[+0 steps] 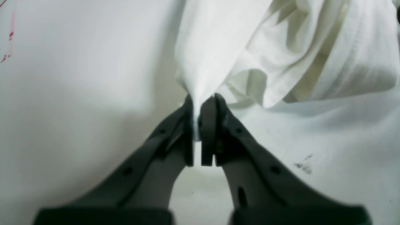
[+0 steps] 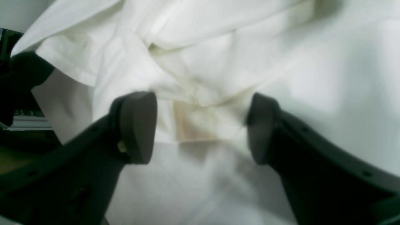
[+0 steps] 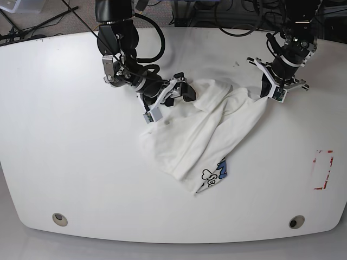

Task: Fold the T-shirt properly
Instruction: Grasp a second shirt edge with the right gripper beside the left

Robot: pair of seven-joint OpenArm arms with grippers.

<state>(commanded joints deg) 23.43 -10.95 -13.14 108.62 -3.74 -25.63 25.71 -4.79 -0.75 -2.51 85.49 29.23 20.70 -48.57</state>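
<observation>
Dark fingers [image 1: 187, 131] of the left claw [image 1: 197, 125] fill the bottom of the left wrist view, and they are pressed together on a thin fold of the T-shirt [image 1: 218, 47]. The white cloth rises from between the pads and spreads into loose folds at the upper right. Under it is the white counter [image 1: 78, 93], with some small dark marks to the right of the claw and a thin red line at the upper left edge.

In the right wrist view the right claw [image 2: 200, 128] is spread wide. Its two pads stand well apart, and the crumpled T-shirt [image 2: 203, 62] lies between and behind them. I cannot tell if the pads touch the cloth. A pale beige patch shows on the cloth between the pads; no writing can be read on it.

From the base view, the T-shirt [image 3: 190, 135] lies bunched near the middle of the counter [image 3: 65, 162], running diagonally. Its upper right corner is pinched by the left claw [image 3: 267, 93], at the right side of this view. The right claw [image 3: 174, 91] is at the shirt's upper left edge. At the lower end of the shirt a piece of print is visible, with blue and white bubble letters [image 3: 213, 176], but the word is folded and too small to read. A red dashed rectangle [image 3: 323, 169] is marked on the counter near the right edge, well apart from the shirt.
</observation>
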